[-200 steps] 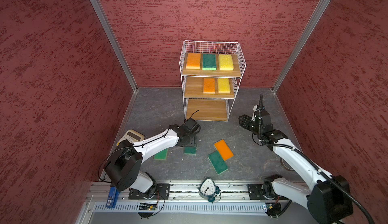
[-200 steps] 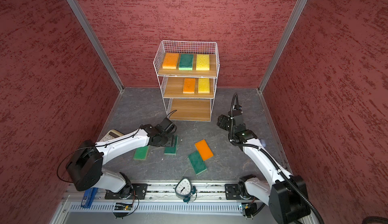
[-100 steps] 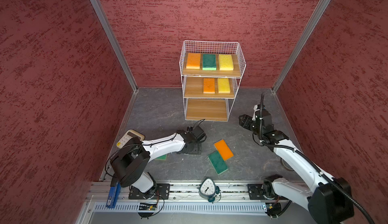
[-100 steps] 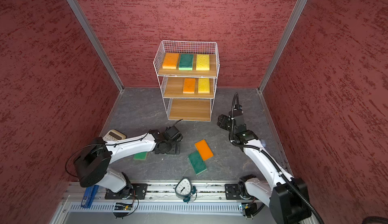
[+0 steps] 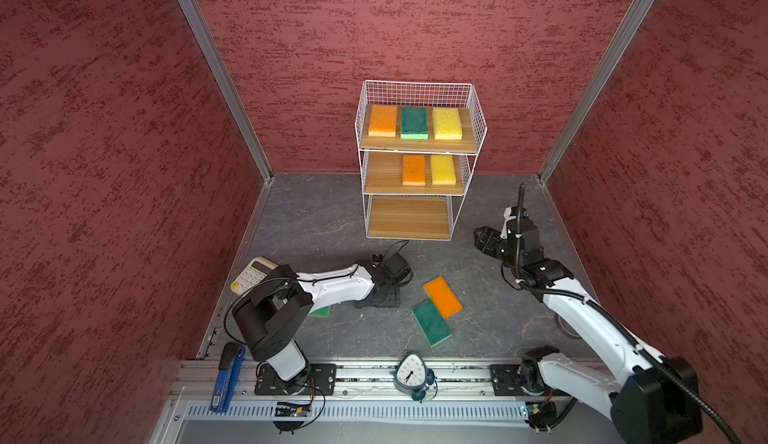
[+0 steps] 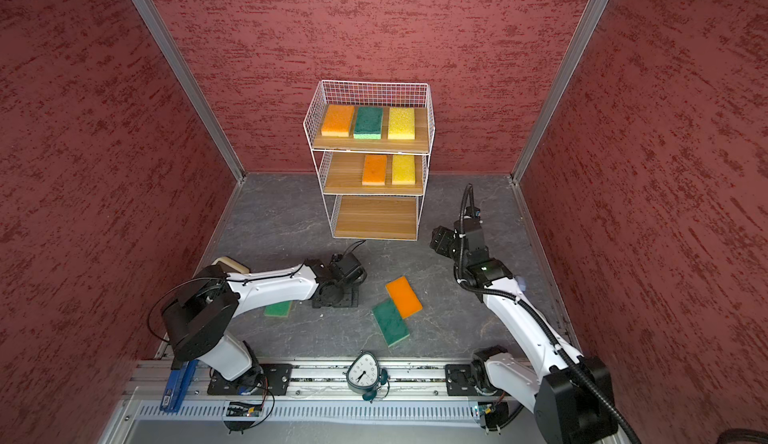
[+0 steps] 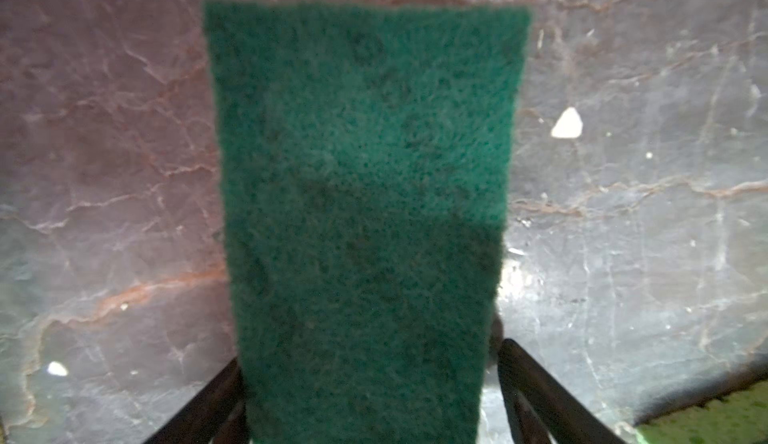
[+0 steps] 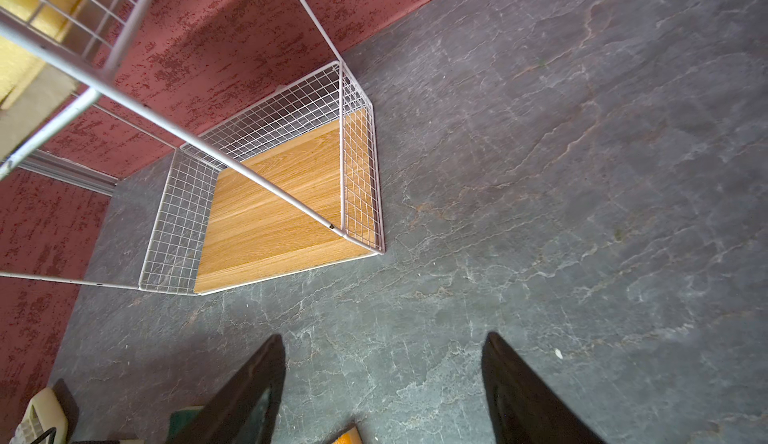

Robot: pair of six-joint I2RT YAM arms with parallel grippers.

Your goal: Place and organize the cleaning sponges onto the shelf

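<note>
The shelf (image 5: 409, 218) stands at the back; its top tier holds an orange, a green (image 5: 414, 122) and a yellow sponge, its middle tier an orange (image 5: 414, 169) and a yellow one. On the floor lie an orange sponge (image 5: 443, 296) and a green sponge (image 5: 431, 321) side by side, and another green one (image 5: 320, 311) half under the left arm. My left gripper (image 5: 379, 296) is down at the floor, open, its fingers straddling a dark green sponge (image 7: 361, 213), with a thin gap at one finger. My right gripper (image 5: 482, 240) hovers open and empty right of the shelf's bottom tier.
A cream calculator (image 5: 253, 273) lies at the left wall behind the left arm. A clock (image 5: 410, 375) and a blue stapler (image 5: 226, 375) sit on the front rail. A tape roll (image 5: 565, 325) lies under the right arm. Red walls close in three sides.
My left gripper came down over a green sponge, which now sits between its fingers. The right arm has barely moved.
</note>
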